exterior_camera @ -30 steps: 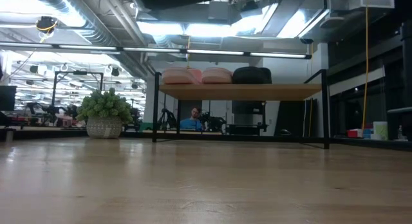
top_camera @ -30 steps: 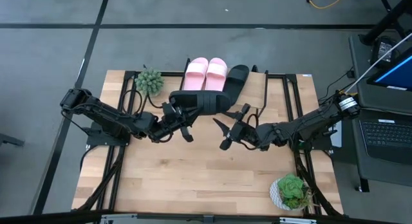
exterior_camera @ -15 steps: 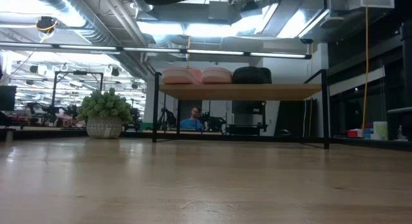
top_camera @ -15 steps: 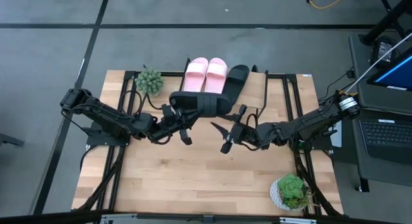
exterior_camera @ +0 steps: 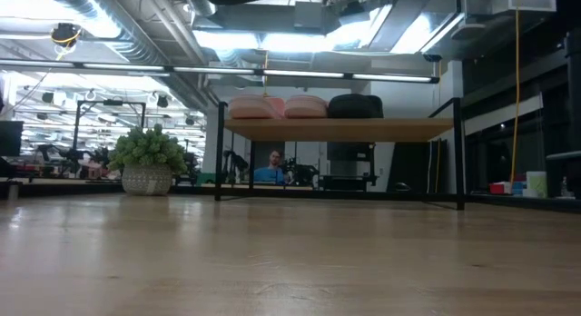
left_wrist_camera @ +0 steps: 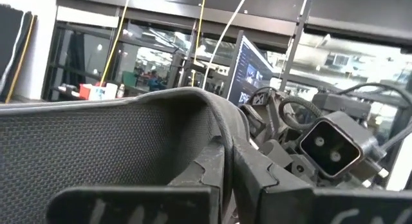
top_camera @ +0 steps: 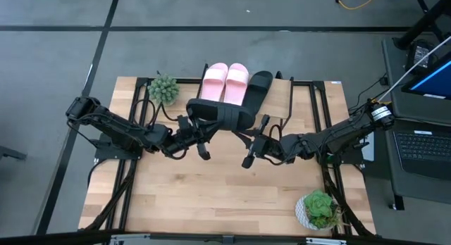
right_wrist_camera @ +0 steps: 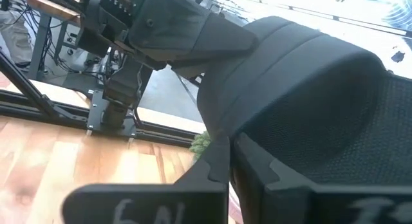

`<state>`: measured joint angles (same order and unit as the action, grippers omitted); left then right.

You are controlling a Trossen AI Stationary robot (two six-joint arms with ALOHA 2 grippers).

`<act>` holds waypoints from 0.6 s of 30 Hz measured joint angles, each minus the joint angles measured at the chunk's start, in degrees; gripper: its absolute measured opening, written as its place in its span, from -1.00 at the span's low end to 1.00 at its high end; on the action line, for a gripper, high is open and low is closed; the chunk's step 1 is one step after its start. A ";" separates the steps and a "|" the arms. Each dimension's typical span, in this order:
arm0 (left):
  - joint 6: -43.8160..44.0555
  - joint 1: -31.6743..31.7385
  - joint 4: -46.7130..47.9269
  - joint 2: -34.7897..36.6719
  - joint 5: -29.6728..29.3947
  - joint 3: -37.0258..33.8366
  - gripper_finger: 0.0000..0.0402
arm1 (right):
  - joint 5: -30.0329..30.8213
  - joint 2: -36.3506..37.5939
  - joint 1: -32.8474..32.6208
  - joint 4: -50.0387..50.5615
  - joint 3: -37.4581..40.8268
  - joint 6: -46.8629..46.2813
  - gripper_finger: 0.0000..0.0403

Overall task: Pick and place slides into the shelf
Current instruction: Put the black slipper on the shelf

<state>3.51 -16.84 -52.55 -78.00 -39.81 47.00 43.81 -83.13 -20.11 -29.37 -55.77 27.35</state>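
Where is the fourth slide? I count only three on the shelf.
In the high view the second black slide hangs above mid-table, just before the shelf, gripped by the left gripper and right gripper.

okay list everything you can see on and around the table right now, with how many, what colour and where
pink slides: two, pale pink, side by side on the shelf's left part
black slide on the shelf: one, black, just right of the pink pair
held black slide: one, black, lifted in front of the shelf between both grippers
shelf: one, light wood top on black legs, at the table's far edge
small plant: one, green, far left corner of the table
potted plant: one, green in a pale pot, near right corner
table: one, light wood
laptop: one, dark, beside the table on the right
left gripper: one, dark, shut on the held slide's left end
right gripper: one, dark, shut on its right end
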 joint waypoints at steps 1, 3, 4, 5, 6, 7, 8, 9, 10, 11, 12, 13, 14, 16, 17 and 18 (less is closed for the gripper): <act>-1.10 0.00 0.11 0.00 0.03 0.00 -0.94 | -0.01 0.01 0.01 0.08 0.00 0.17 -0.96; -3.45 0.00 0.49 0.00 0.19 0.00 -0.94 | -0.17 0.35 0.01 0.73 0.09 0.63 -0.97; -4.75 0.00 0.56 0.00 0.34 0.00 -0.94 | -0.23 0.62 -0.01 1.23 0.09 0.77 -0.97; -5.68 -0.12 0.62 0.00 0.45 0.00 -0.93 | -0.45 1.22 0.01 2.02 0.09 0.85 -0.97; -6.61 -0.22 0.67 0.00 0.58 0.00 -0.92 | -0.61 1.95 0.01 3.16 0.09 0.81 -0.97; -7.34 -0.35 0.73 0.00 0.71 0.00 -0.91 | -0.66 2.86 0.01 4.46 0.09 0.23 -0.97; -8.28 -0.51 0.88 -0.01 0.74 0.00 -0.89 | -0.68 3.95 0.01 6.27 0.09 -0.34 -0.97; -9.34 -0.69 0.93 -0.05 0.74 0.00 -0.88 | -0.68 5.20 0.01 8.36 0.09 -1.39 -0.97; -10.52 -0.89 0.92 -0.05 0.70 0.00 -0.87 | -0.63 6.52 0.01 10.63 0.09 -2.26 -0.97; -11.93 -1.10 0.74 -0.03 0.50 0.00 -0.85 | -0.55 7.88 -0.04 12.94 0.09 -3.47 -0.97; -13.47 -1.29 0.62 0.00 0.39 0.00 -0.84 | -0.43 9.18 -0.10 14.98 0.09 -4.85 -0.98; -15.00 -1.53 0.69 0.00 0.35 0.00 -0.83 | -0.32 10.52 -0.21 17.22 0.09 -6.07 -0.98; -16.34 -1.70 0.92 0.00 0.37 0.00 -0.82 | -0.12 11.84 -0.36 19.47 0.09 -7.06 -0.98; -18.23 -2.10 0.96 0.00 0.35 0.00 -0.79 | 0.29 14.02 -0.66 23.20 0.09 -9.58 -0.98; -18.90 -2.14 0.94 0.00 0.36 0.00 -0.78 | 0.29 14.98 -0.77 24.71 0.09 -10.56 -0.98; -19.36 -2.14 0.96 0.00 0.34 0.00 -0.77 | 0.26 15.84 -1.00 26.11 0.09 -11.02 -0.98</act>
<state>-15.85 -18.98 -51.58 -78.00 -39.47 47.00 44.06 -67.29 -21.11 -3.25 -55.68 16.33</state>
